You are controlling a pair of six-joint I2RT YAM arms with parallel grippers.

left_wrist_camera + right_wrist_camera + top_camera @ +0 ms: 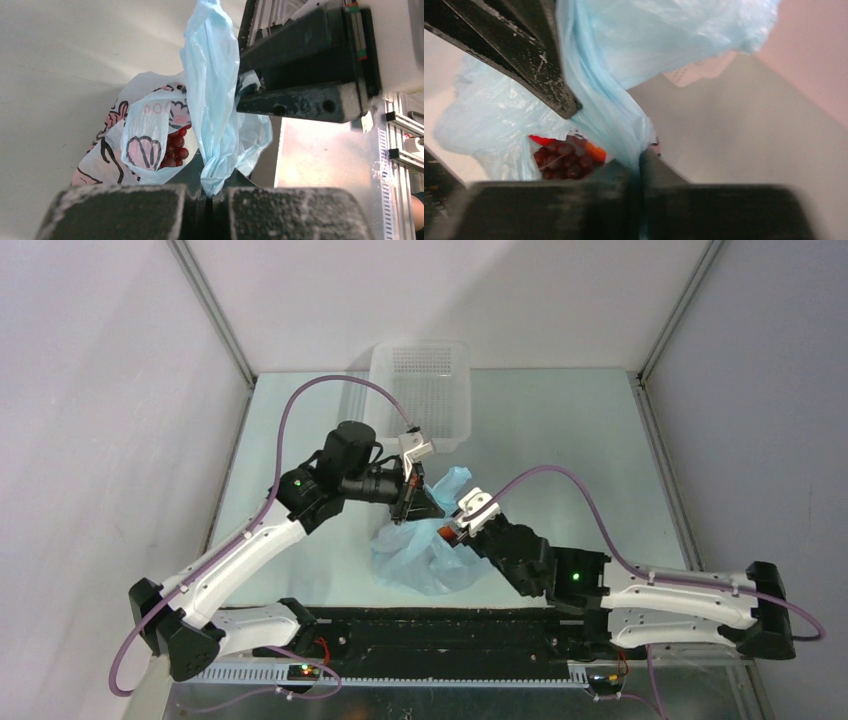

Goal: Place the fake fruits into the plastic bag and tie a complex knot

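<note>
Both arms reach inward. Left tool [404, 512] and right tool [451, 534] sit close together, each clamped on the plastic bag [425, 562].

Lab test cell: white panel walls [90, 390], aluminium corner posts [213, 310]

You have two arms of the same make. Your left arm [235, 565], at the lower left of the top view, wears white shells on its long links, with black joints and a black base. Your right arm [680, 600], at the lower right, matches it. A green light [297, 483] glows on a black joint of each. A purple cable [300, 400] loops along each arm to a white block [417, 448] at the wrist. In the wrist views your fingers [115, 212] are black blocks, scuffed and dusted pale grey.
</note>
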